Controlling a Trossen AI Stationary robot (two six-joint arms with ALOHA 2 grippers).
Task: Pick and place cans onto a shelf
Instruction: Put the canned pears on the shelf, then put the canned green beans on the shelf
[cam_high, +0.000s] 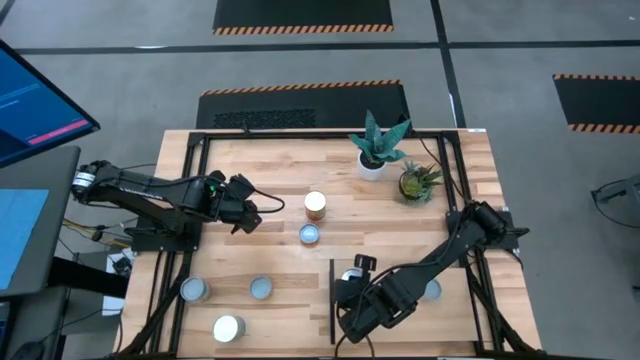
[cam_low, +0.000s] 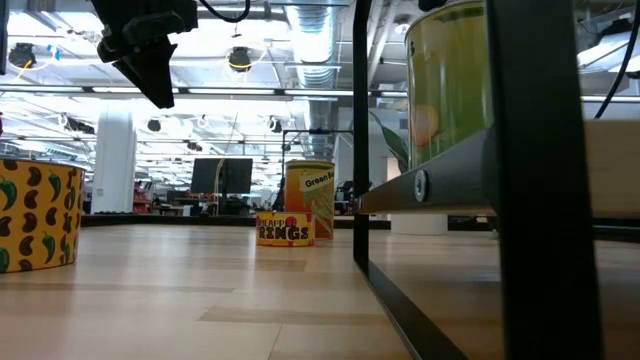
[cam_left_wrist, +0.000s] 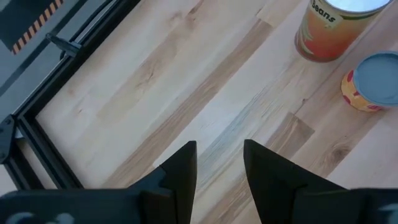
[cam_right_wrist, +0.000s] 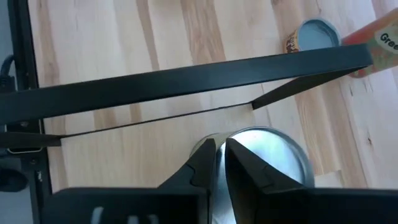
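So the right gripper (cam_high: 352, 322) is hanging low over the shelf (cam_high: 400, 320) near the table's (cam_high: 280, 170) front edge, just inside the shelf's black strip (cam_high: 332, 300), and its fingers (cam_right_wrist: 202, 163) are sitting almost together, only a thin slit between them, not holding anything. A silver-topped can (cam_right_wrist: 273, 144) is showing right under those tips in the right wrist view, partly hidden, and I can't tell if the fingers are touching it. Another can (cam_high: 432, 290) is peeking out from behind that arm, further toward the right edge. The left gripper (cam_high: 246, 215) is hovering up in the air over the left-middle of the table, fingers (cam_left_wrist: 180, 174) a bit apart and empty, pointing toward the two cans in the middle: the tall orange can (cam_high: 316, 206) and the short blue-topped can (cam_high: 309, 235) just in front of it, both well clear of the tips. Three more cans are sitting near the front-left corner: one (cam_high: 194, 290) by the left edge, one (cam_high: 261, 288) further in, and a white-topped one (cam_high: 228, 328) closest to the front edge. Two plants (cam_high: 378, 145) are standing toward the back edge, right of centre.
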